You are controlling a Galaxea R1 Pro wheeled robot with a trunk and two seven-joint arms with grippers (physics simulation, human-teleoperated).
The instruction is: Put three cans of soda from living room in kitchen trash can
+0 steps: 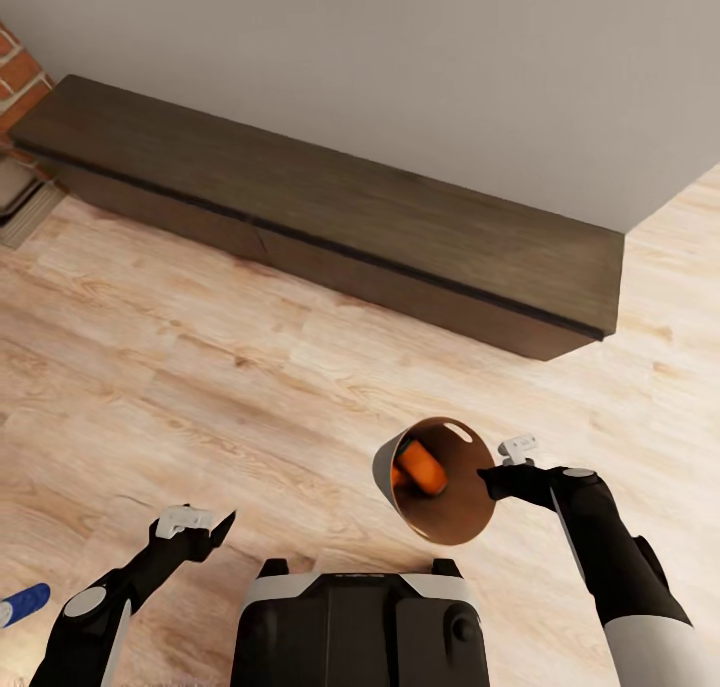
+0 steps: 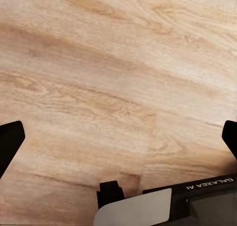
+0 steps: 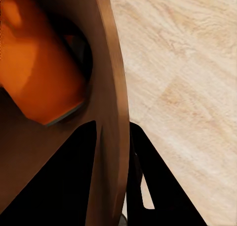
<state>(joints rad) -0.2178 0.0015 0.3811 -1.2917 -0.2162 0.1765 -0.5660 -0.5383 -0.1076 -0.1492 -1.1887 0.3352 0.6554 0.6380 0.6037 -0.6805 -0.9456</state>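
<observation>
While the wood floor (image 1: pixel 200 367) stretches beneath the robot, the trash can (image 1: pixel 440 477) is held off the floor by the right gripper (image 1: pixel 492 479), tilted so that its coppery-brown inside is turned towards the head camera. Its rim is clamped between the right jaws: in the right wrist view one dark finger (image 3: pixel 59 181) is seen inside the bin's wall (image 3: pixel 111 112) and the other (image 3: pixel 158 186) outside it, both pressed close against the wall. An orange soda can (image 1: pixel 420 467) is seen lying inside the bin, resting on the inner wall just beyond the inside finger; its silver end is faintly visible in the right wrist view (image 3: pixel 44 68). Whether a second orange can lies with it cannot be told.

The left gripper (image 1: pixel 205 529) is held low over bare floor, well apart from the bin. Its jaws are spread wide, with nothing between them; in the left wrist view only floorboards (image 2: pixel 118 88) are seen in the gap between the two fingertips (image 2: pixel 10 137).

A dark blue soda can (image 1: pixel 22 604) is seen lying on its side on the floor, behind and outward of the left jaws, near the left forearm. A long dark low cabinet (image 1: pixel 330 217) is set against the grey wall (image 1: pixel 400 57), well ahead of both grippers, with red brick (image 1: pixel 15 77) at its far left end.
</observation>
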